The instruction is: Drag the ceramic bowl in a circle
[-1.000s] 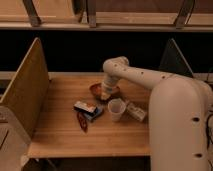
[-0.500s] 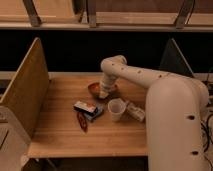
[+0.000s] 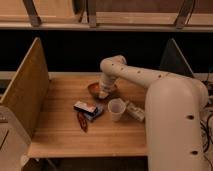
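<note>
The ceramic bowl [image 3: 95, 88] is a shallow reddish-brown bowl on the wooden table [image 3: 60, 137], at its middle towards the back. My gripper [image 3: 103, 93] points down into the right part of the bowl, at its rim, and hides that side. The white arm [image 3: 140, 77] reaches in from the right.
A pale cup [image 3: 116, 108] stands just in front and right of the bowl. A blue and white box [image 3: 86, 107] and a small dark red object [image 3: 82, 121] lie front left. A pale packet [image 3: 135, 111] lies right of the cup. Wooden side panels [image 3: 25, 90] flank the table.
The arm's elbow has shifted a little to the left and back. The bowl has barely moved with the gripper.
</note>
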Tool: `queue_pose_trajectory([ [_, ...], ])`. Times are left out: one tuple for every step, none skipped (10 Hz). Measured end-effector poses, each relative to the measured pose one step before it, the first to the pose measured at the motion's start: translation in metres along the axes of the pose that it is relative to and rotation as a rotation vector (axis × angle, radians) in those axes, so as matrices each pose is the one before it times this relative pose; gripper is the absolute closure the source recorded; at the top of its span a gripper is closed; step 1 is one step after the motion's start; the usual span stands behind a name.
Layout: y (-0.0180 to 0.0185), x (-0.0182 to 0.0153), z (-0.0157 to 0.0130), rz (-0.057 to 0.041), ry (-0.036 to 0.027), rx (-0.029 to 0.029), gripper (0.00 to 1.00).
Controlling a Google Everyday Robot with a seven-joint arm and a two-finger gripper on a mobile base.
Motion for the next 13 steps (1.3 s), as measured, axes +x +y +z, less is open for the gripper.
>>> queue_pose_trajectory([
  [-0.00001, 0.00038, -0.00010, 0.00059, 0.00005, 0.00011, 0.95],
  [0.00003, 0.00004, 0.00004, 0.00012, -0.00008, -0.00009, 0.87],
  [-0.00001, 0.00005, -0.00003, 0.00018, -0.00012, 0.00005, 0.75],
  [-0.00001, 0.00016, -0.00005, 0.00015, 0.00006, 0.00008, 0.65],
  [0.00001, -0.00002, 0.00001, 0.00011, -0.00006, -0.00006, 0.57],
  [-0.00004, -0.00004, -0.00004, 0.00003, -0.00014, 0.00014, 0.47],
  [0.00000, 0.00004, -0.00001, 0.00006, 0.00002, -0.00002, 0.35],
  [-0.00002, 0.00001, -0.00001, 0.00001, 0.00000, 0.00004, 0.27],
  [-0.00011, -0.00018, -0.00006, -0.00002, -0.00035, 0.00022, 0.21],
  [-0.00001, -0.00001, -0.00009, 0.00006, -0.00009, 0.00008, 0.20],
  [0.00007, -0.00013, 0.00005, -0.00010, -0.00014, -0.00019, 0.20],
  [-0.00014, -0.00009, -0.00021, -0.00001, -0.00023, 0.00044, 0.20],
  [0.00003, 0.00005, 0.00007, 0.00000, 0.00007, -0.00011, 0.20],
])
